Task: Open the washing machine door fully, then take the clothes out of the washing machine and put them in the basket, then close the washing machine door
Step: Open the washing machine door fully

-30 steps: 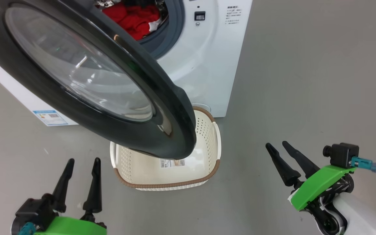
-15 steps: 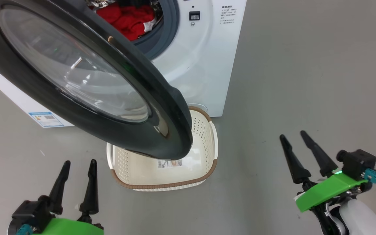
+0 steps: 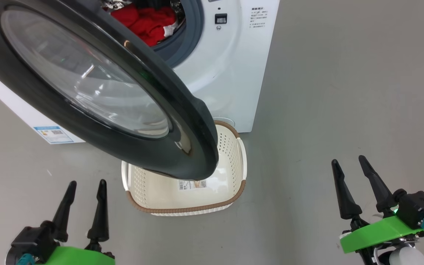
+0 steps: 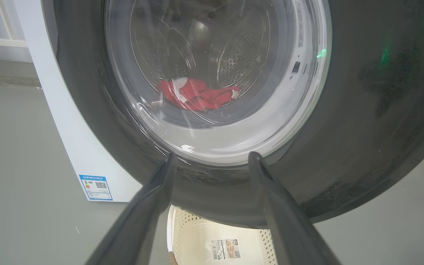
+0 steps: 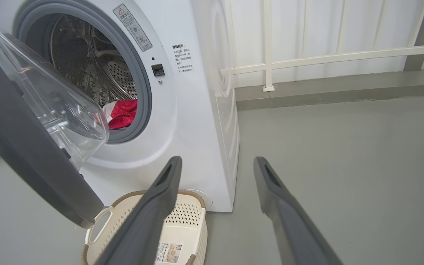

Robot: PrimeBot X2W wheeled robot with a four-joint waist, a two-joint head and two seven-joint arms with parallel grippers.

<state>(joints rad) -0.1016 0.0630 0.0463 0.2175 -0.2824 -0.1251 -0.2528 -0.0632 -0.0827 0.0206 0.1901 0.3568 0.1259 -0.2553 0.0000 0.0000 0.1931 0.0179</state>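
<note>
The washing machine door point(image 3: 87, 73), black-rimmed with a bulging glass window, stands partly open and hangs over the cream basket point(image 3: 186, 210) on the floor. Red clothes point(image 3: 147, 24) lie in the drum of the white washing machine point(image 3: 226, 73). My left gripper point(image 3: 87, 182) is open and empty at the lower left, in front of the door's outer face point(image 4: 363, 110); the clothes point(image 4: 197, 97) show through its glass. My right gripper point(image 3: 348, 159) is open and empty at the lower right, well clear of the machine point(image 5: 193, 129). From there I see the clothes point(image 5: 122, 114) and the basket point(image 5: 186, 217).
Bare grey floor spreads to the right of the machine. A white railing point(image 5: 267, 55) and wall run behind it. A blue label point(image 3: 53, 133) marks the machine's lower left corner. The door's lower edge covers the back half of the basket.
My right gripper has drawn back, down and to the right in the head view, away from the basket. The left gripper has barely moved. The door stands as before.
</note>
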